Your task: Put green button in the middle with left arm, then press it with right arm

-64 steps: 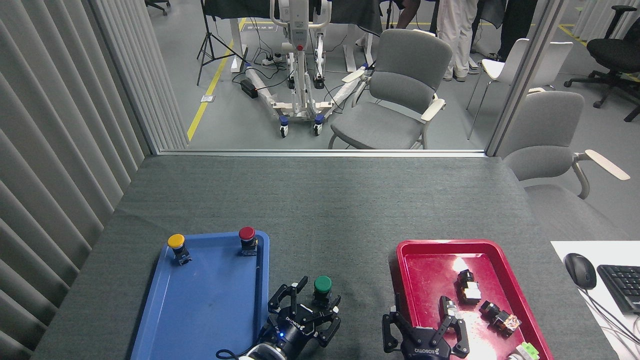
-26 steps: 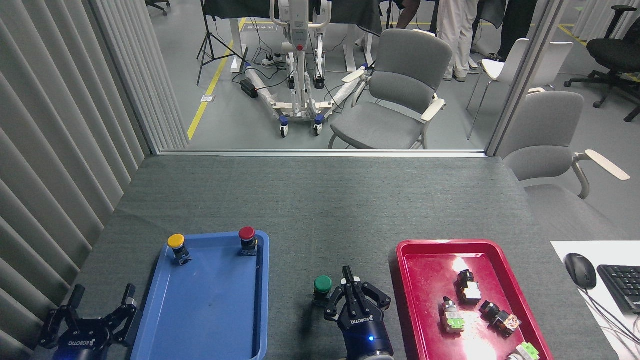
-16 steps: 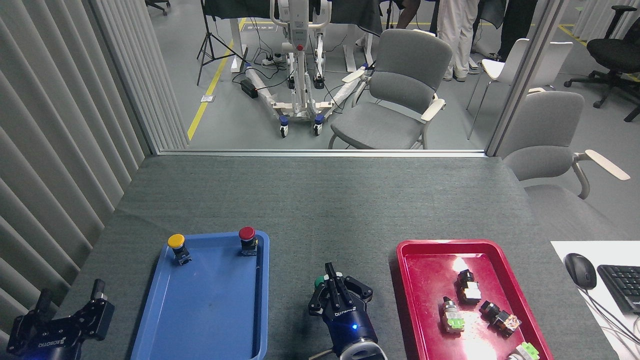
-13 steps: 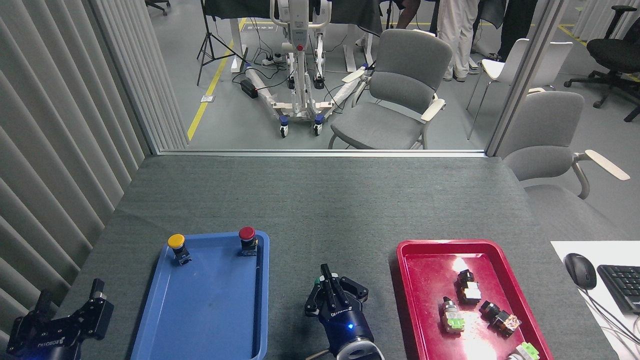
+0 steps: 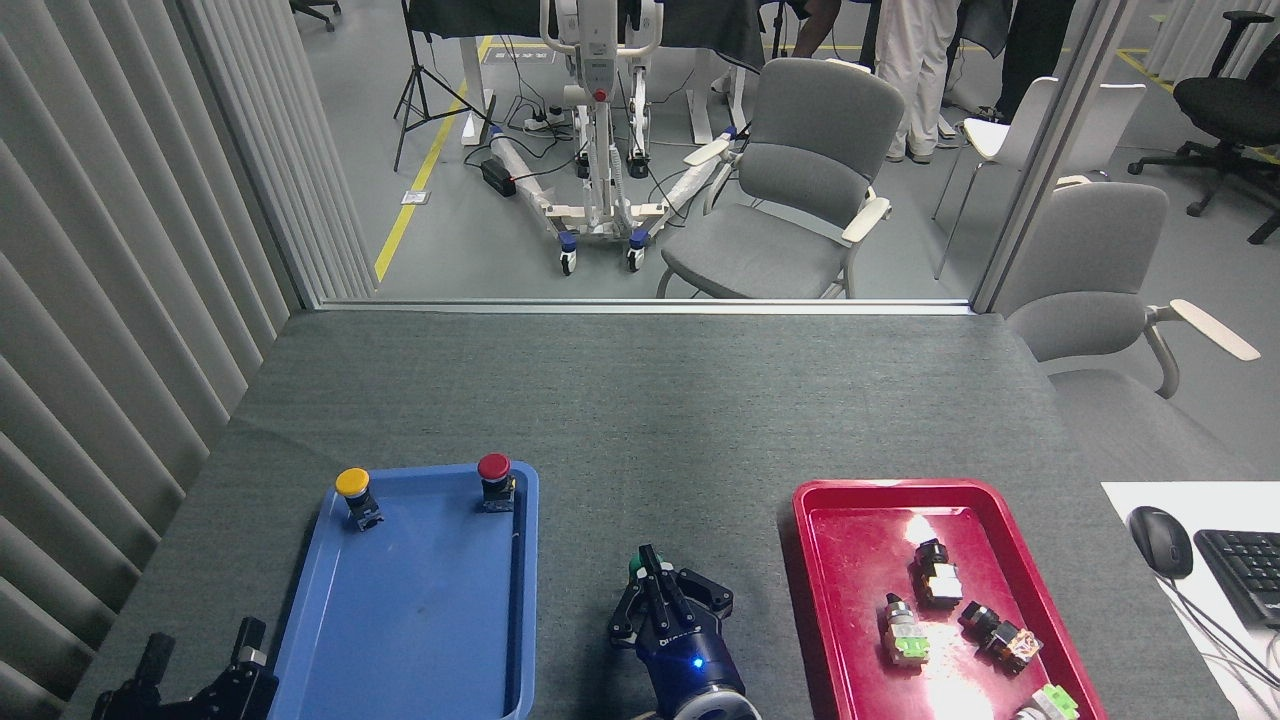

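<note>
The green button stands on the grey cloth between the two trays. Only a sliver of its green cap shows at the left of my right gripper's fingers. My right gripper comes up from the bottom centre with its blue light on. Its fingers are drawn together into a point and sit right on top of the button. My left gripper is at the bottom left, beside the blue tray, with its fingers spread and nothing between them.
The blue tray holds a yellow button and a red button at its far end. A red tray on the right holds several small switch parts. A mouse and a keyboard lie far right.
My right gripper came in from the right, closed its fingers and moved over the green button, now covering most of it. My left gripper withdrew to the bottom-left corner and rose higher.
</note>
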You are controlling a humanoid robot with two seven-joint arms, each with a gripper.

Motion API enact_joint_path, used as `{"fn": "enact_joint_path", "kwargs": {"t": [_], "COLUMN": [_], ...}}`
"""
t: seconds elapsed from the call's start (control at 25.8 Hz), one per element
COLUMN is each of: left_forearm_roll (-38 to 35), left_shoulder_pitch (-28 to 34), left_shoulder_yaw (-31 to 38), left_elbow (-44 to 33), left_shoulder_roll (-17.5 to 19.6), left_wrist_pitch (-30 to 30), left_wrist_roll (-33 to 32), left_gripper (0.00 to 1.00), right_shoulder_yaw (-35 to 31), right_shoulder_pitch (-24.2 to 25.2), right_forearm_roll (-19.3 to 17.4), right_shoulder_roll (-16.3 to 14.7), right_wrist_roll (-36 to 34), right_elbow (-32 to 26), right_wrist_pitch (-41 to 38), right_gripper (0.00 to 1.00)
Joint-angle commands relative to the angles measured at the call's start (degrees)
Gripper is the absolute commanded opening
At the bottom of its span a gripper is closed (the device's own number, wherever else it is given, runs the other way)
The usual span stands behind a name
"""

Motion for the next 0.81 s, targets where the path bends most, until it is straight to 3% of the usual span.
{"fn": "enact_joint_path", "kwargs": {"t": [0.0, 0.27, 0.5, 0.77], "left_forearm_roll": [0.0, -1.3, -15.1, -15.2], "left_shoulder_pitch": [1.9, 2.6, 0.3, -2.0], "left_shoulder_yaw": [-0.2, -0.3, -0.3, -0.3], "left_elbow": [-0.2, -1.5, -1.6, -1.7], "left_shoulder_roll": [-0.8, -0.7, -0.6, 0.7], "left_wrist_pitch": [-0.6, -0.5, -0.4, 1.3], "left_wrist_roll": [0.1, 0.6, 0.4, 0.1], "left_gripper": [0.99, 0.99, 0.99, 0.99], "right_shoulder_yaw": [0.0, 0.0, 0.2, 0.6], "right_shoulder_pitch": [0.0, 0.0, 0.1, 0.2], "right_forearm_roll": [0.0, -2.1, -2.6, -2.7], "right_shoulder_roll": [0.0, 0.0, -0.1, -0.1], "right_wrist_roll": [0.0, 0.8, 1.0, 1.0], "right_elbow": [0.2, 0.5, 0.7, 1.0], "right_wrist_pitch": [0.2, 0.2, 0.3, 0.2], "right_gripper": [0.05, 0.06, 0.05, 0.06]}}
